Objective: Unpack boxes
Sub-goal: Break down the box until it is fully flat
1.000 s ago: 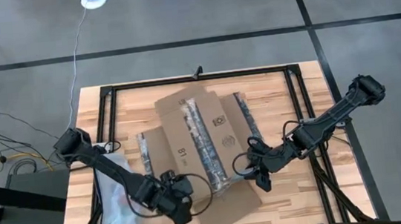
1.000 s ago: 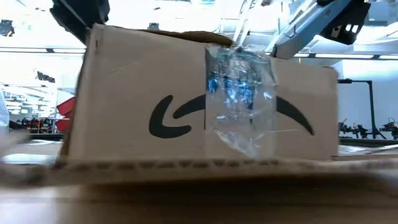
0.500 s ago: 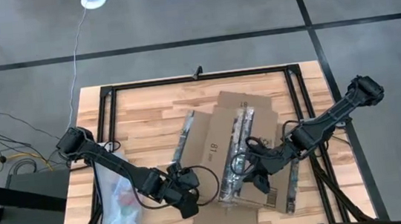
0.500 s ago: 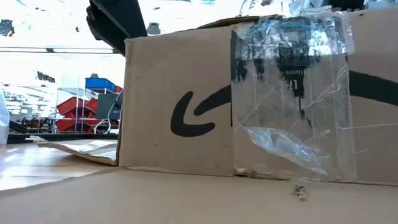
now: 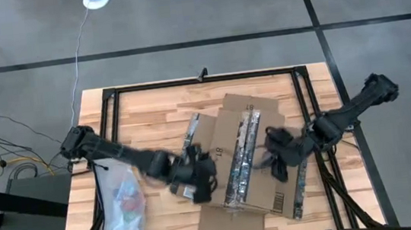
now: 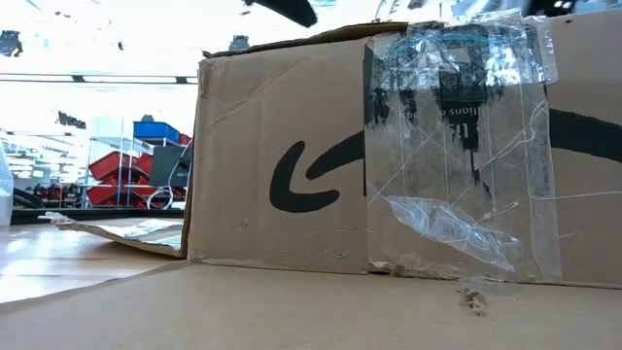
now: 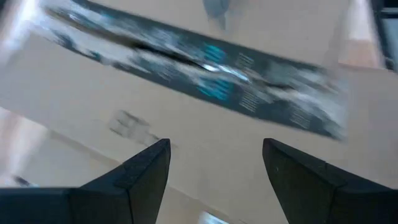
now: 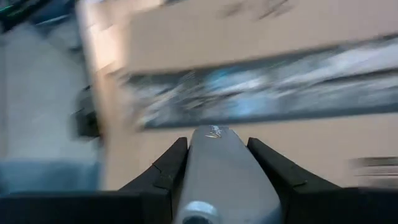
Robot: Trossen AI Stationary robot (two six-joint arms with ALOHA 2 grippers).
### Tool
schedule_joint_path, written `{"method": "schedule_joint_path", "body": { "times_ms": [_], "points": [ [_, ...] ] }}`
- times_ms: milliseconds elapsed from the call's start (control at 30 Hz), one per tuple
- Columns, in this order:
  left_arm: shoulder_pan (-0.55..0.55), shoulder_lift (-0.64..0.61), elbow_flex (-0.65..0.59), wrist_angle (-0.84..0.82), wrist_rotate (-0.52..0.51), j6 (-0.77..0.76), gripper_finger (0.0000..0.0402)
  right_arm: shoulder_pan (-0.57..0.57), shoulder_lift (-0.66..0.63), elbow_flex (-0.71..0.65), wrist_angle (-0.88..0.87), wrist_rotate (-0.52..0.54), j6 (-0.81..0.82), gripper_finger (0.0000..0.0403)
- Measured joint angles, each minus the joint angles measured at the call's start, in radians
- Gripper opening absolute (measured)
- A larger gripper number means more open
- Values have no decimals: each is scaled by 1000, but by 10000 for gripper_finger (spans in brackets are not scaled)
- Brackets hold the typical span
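Cardboard: brown, corrugated; I judge it light and stiff, flaps likely to bend at the creases.
Bag: clear plastic, at the table's left edge, well apart from the box.
Left gripper: over the box's left part; in its wrist view the fingers stand apart, nothing between them, the taped face right below.
Box: mid-table toward the right, between the two grippers, flaps spread flat around it.
Look: dark printed tape strip running along the top, "81" print near the left flap, barcode label at the near right corner; in the low view a smile-arrow print and crinkled clear tape on the side wall.
Hold: a flap's free edge looks the best grip to me; glossy tape would likely slip.
Right gripper: at the box's right side; its wrist view shows the jaws pressed on a grey, bar-like thing I cannot identify.
Table: pale wood planks in a black frame.
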Motion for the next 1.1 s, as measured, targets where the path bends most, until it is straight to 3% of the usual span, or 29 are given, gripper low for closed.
{"method": "schedule_joint_path", "body": {
  "times_ms": [133,333,567,700,833,1100],
  "points": [
    [150,24,1,79,165,136,242,2,-59,2,-83,35,36,116],
    [345,37,3,159,203,391,242,42,-97,3,-212,163,166,116],
    [503,134,1,245,389,550,242,24,-62,3,-234,130,203,116],
    [525,189,0,241,381,631,242,-11,-44,2,-267,114,204,116],
    [551,194,2,154,336,639,242,-66,-43,3,-340,83,193,116],
    [602,183,-19,-58,323,451,242,-198,-43,4,-442,46,-10,116]
  ]
}}
